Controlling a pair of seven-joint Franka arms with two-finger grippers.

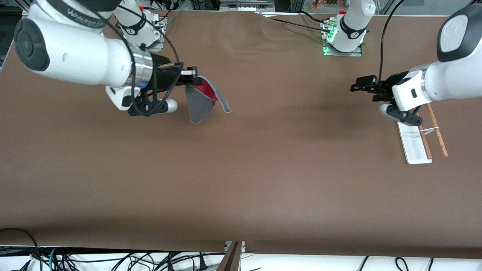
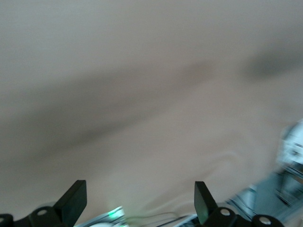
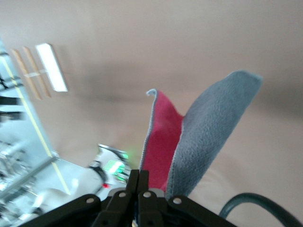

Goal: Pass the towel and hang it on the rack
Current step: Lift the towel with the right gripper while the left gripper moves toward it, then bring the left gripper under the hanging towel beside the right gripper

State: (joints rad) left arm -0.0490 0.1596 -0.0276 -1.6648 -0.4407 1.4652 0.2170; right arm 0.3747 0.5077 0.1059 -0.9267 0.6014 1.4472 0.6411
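Brown cloth covered the desk [image 1: 241,180], and its edge nearest the front camera ran straight above a tangle of black cables [image 1: 113,259]. From that edge up to the arms the surface lay bare, a wide open stretch.

Toward the left arm's end stood the rack [image 1: 414,145]: a flat white base with 2 thin wooden rods beside it and a white cross-piece joining them. The left hand [image 1: 356,84] hung in the air just past the rack's end, toward the middle of the desk, its fingers [image 2: 73,201] spread wide and grasping nothing; its wrist view showed mostly blurred brown cloth between them.

Toward the right arm's end, the right hand [image 1: 192,75] was clenched on the towel [image 1: 203,101], pinching 1 corner so the cloth dangled over the desk, well apart from the rack. Its grey face hung beside the pink-red one, grey edging trailing outward. Between towel and left hand the desk was open.

White lettering on a black band of the right arm read partly "WANHED"; the rest was cut off. A green light [image 1: 327,47] glowed on another arm at the desk's far edge.
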